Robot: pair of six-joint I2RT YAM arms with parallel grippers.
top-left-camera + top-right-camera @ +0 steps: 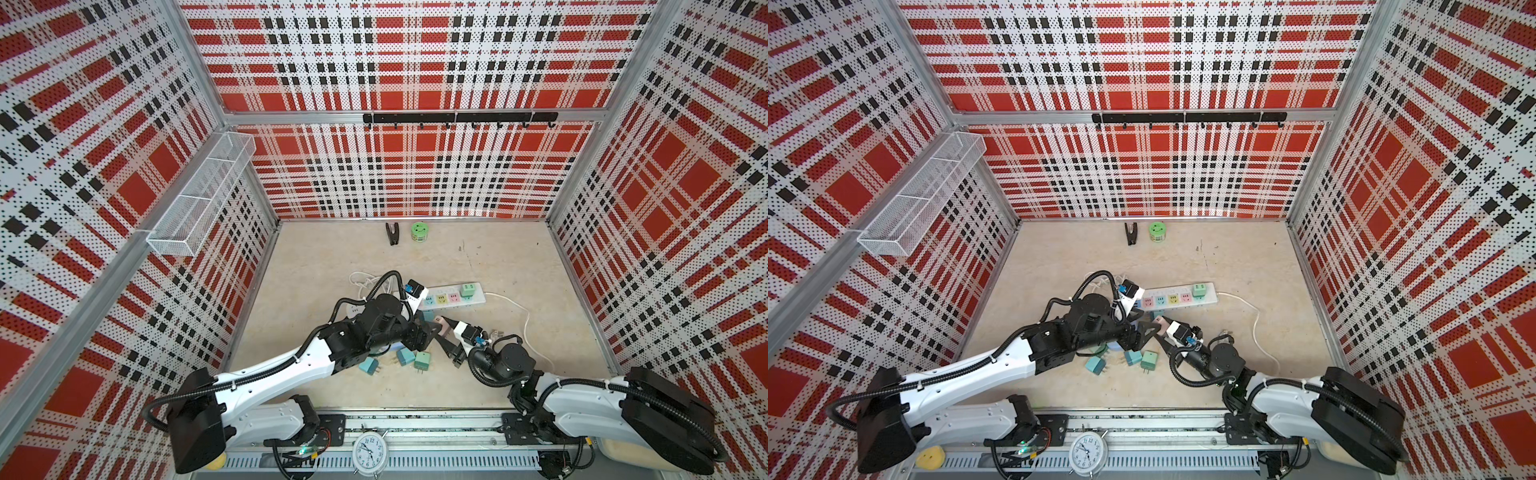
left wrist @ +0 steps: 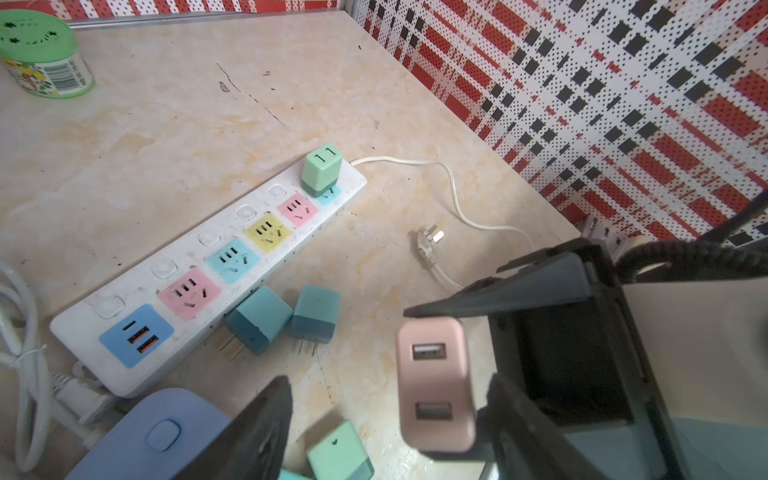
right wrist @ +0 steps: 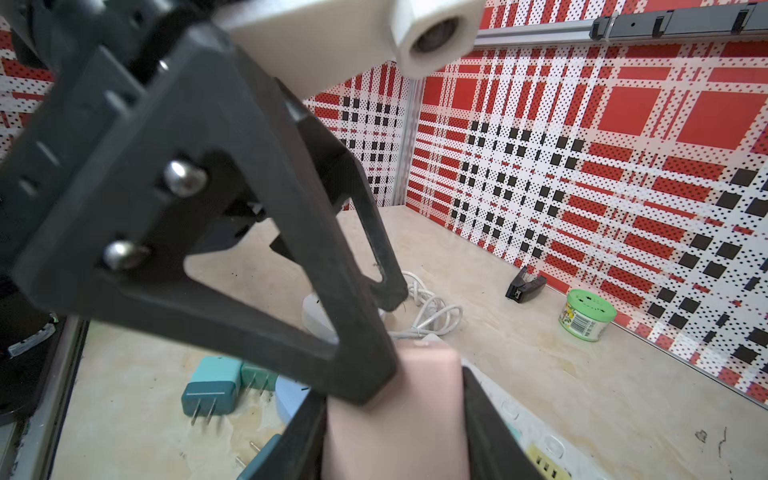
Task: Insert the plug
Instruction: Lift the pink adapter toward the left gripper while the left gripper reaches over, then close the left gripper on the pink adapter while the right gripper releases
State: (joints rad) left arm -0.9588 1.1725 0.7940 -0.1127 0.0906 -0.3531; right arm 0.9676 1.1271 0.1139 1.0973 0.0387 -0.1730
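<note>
Right wrist view: right tool was pinched on the pink plug, held off the surface near the power strip, not in any socket. Left tool was spread, one finger right at the plug's corner. Green plug sat in the strip's end socket. Loose teal plugs lay beside the strip.

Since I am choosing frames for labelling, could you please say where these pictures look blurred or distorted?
In both top views, wide-angle distortion bows the red plaid walls; in the left wrist view, the white power strip with pastel sockets is sharp, but the near finger of the left tool is blurred; in the right wrist view, the pink rectangular USB charger is soft, too close.
</note>
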